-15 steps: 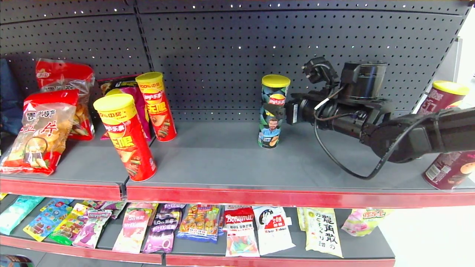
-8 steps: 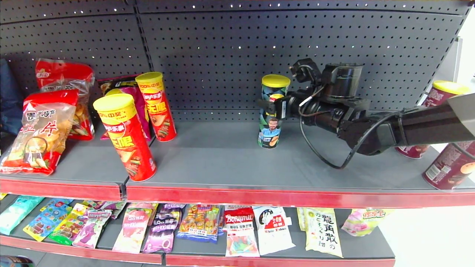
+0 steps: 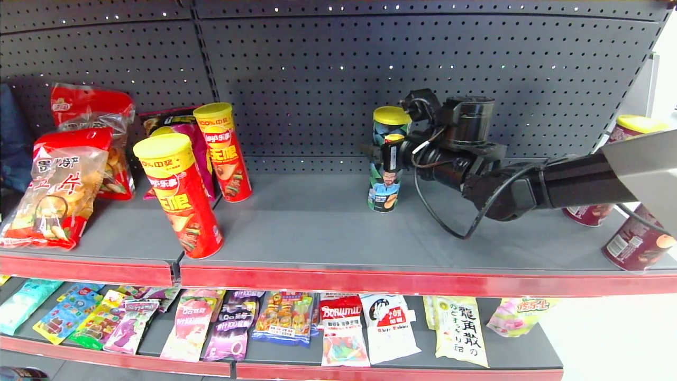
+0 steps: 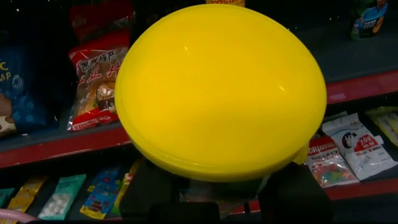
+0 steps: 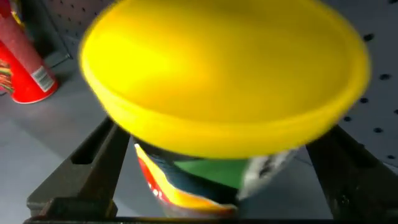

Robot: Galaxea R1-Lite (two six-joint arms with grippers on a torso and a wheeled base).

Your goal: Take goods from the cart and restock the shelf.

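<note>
Teal chip can point(image 3: 385, 185): standing upright toward the back of the grey upper shelf point(image 3: 317, 233), near the middle, close to the pegboard point(image 3: 338, 69).

Change: the right arm is reaching further across the shelf toward the robot's left than a second ago. The right gripper point(image 3: 382, 153) was then sitting just beside the can. It is now straddling the can's upper body just under the lid. The can itself is keeping its spot and staying upright.

Grip: in the right wrist view the dark fingers point(image 5: 93, 177) are standing spread on either side of the can, with a gap showing on each side.

Appearance: tall tube, flat yellow lid, teal and dark patterned wrap.

Label: a drawn bearded figure is showing on the lower half and a red-and-yellow badge near the top. The small print is too fine to make out.

Second can point(image 4: 221, 87): its yellow lid is facing the left wrist camera, and the left gripper point(image 4: 221, 199) is clamping it below the lid.

Neighbours: two red cans point(image 3: 180, 196) are standing close together to the left, and maroon cans point(image 3: 634, 243) are sitting at the shelf's right end.
</note>
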